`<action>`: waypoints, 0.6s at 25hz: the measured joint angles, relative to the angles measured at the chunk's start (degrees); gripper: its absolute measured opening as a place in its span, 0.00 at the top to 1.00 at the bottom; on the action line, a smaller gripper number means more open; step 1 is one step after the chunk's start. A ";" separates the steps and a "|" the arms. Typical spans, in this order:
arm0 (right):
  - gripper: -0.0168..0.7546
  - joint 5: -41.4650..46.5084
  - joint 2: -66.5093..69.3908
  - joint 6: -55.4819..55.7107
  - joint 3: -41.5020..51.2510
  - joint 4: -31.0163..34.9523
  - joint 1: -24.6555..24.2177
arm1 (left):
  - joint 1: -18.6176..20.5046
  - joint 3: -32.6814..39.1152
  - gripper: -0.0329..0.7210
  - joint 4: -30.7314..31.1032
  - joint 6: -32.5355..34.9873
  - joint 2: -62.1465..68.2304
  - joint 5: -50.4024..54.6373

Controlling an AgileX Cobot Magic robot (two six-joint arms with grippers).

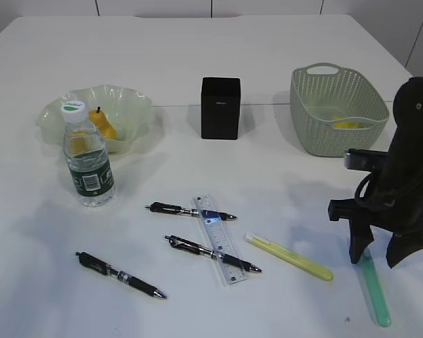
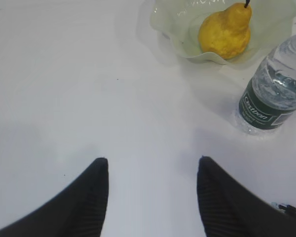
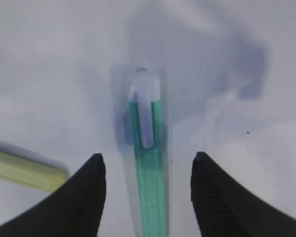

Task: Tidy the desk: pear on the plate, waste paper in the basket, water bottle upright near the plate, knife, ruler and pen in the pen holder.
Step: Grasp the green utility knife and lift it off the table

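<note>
The pear [image 1: 104, 127] [image 2: 225, 32] lies in the ruffled green plate [image 1: 130, 105] [image 2: 172, 29]. The water bottle [image 1: 88, 165] [image 2: 274, 96] stands upright beside it. A yellowish bit of waste paper [image 1: 349, 124] shows inside the basket [image 1: 335, 105]. The clear ruler [image 1: 218, 239] lies among three black pens [image 1: 190, 210] [image 1: 211, 254] [image 1: 120, 274]. My right gripper [image 1: 381, 257] [image 3: 148, 155] hangs open just above a green knife [image 1: 376, 292] [image 3: 149, 163], one finger on each side. My left gripper [image 2: 153, 159] is open over bare desk [image 2: 79, 89], holding nothing. The pen holder [image 1: 220, 108] stands at centre back.
A yellow knife [image 1: 289, 257] [image 3: 24, 170] lies on the desk left of the green one, close to my right gripper's left finger. The desk's front edge is near the green knife's lower end.
</note>
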 joint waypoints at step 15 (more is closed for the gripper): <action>0.45 -0.45 1.14 0.10 0.00 0.00 0.00 | 0.00 0.00 0.42 0.00 0.00 0.00 0.00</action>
